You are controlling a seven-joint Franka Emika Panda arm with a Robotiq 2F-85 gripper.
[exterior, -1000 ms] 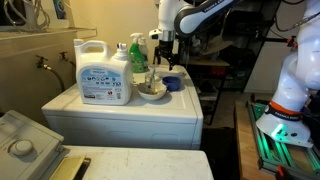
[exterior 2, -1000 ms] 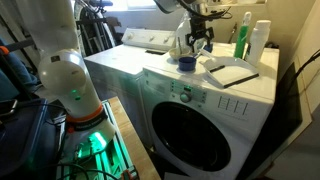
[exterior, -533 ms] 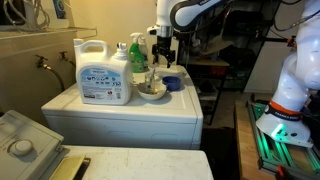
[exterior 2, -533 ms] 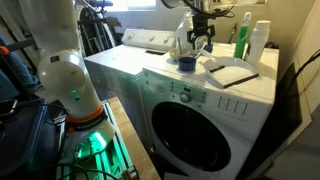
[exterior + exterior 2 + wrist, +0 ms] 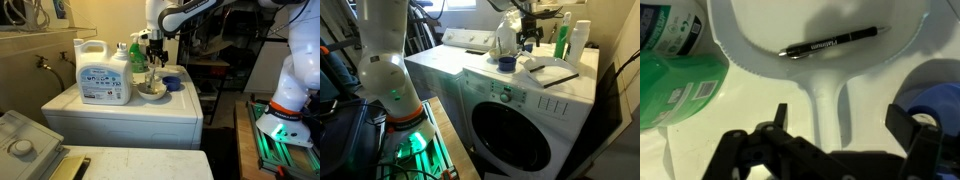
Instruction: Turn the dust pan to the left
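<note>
Dust pan (image 5: pixel 940 92) adj. to claw (image 5: pixel 840 125)

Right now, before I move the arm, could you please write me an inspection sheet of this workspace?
Surface: white washer top, carries all the items.
Job's things: white dust pan sits near the edge beside the bowl; nothing grips it.
Clutter: white detergent jug, green bottle, pale bowl and a pen lying in the dust pan.
Gripper: the gripper is open and empty; it hangs above the dust pan's handle, with the blue cup off to one side.
Cables: loose wires hang on the wall behind the machines; none seen on the washer top.
Surroundings: second machine in front, round washer door, green light on the other arm's base.
</note>
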